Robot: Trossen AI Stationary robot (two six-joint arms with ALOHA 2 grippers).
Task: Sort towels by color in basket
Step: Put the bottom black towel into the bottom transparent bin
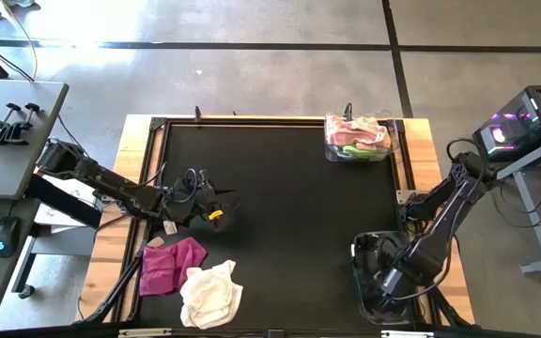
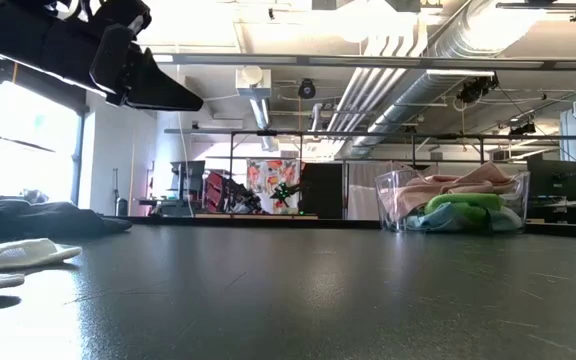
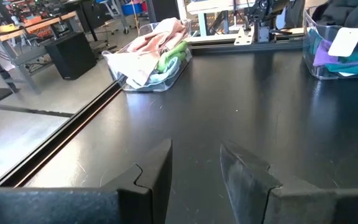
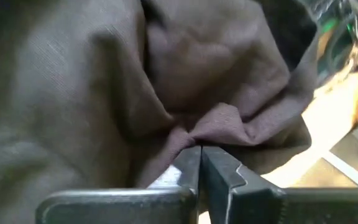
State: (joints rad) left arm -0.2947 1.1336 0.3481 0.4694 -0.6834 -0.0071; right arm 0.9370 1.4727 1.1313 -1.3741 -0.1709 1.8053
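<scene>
Left tool [image 1: 216, 199] hovers above the black tabletop [image 1: 289, 197] at its left-middle, fingers [image 3: 160, 180] parted with a clear gap and nothing between them — bare tabletop shows through the gap in the left wrist view. Just in front of it, toward the near-left corner, lie two loose towels: a magenta towel [image 1: 172, 266] and a cream towel [image 1: 211, 294] touching it on the right side, both crumpled flat on the tabletop and apart from the left tool. In the low view the cream towel [image 2: 13, 258] shows at the left edge, with a dark heap [image 2: 38, 218] behind it that I cannot identify. Right tool [image 1: 380, 282] is down inside a clear bin [image 1: 357, 253] at the near-right corner of the tabletop; the right wrist view shows its fingers [image 4: 188, 171] pressed together, pinching a fold of dark cloth [image 4: 166, 81] that fills most of the view — colour reads dark brownish-grey, exact shade cannot be told. A second clear bin [image 1: 332, 148] stands at the far-right corner, well apart from both tools, holding a peach-pink towel [image 1: 357, 130] on top and a lime green towel [image 1: 369, 150] beneath, with a bit of pale blue [image 2: 423, 220] under that in the low view. In the left wrist view the near-right bin [image 3: 312, 53] shows purple [image 3: 325, 56] and teal [image 3: 347, 65] towels inside, a white tag [image 3: 347, 42] over them.
</scene>
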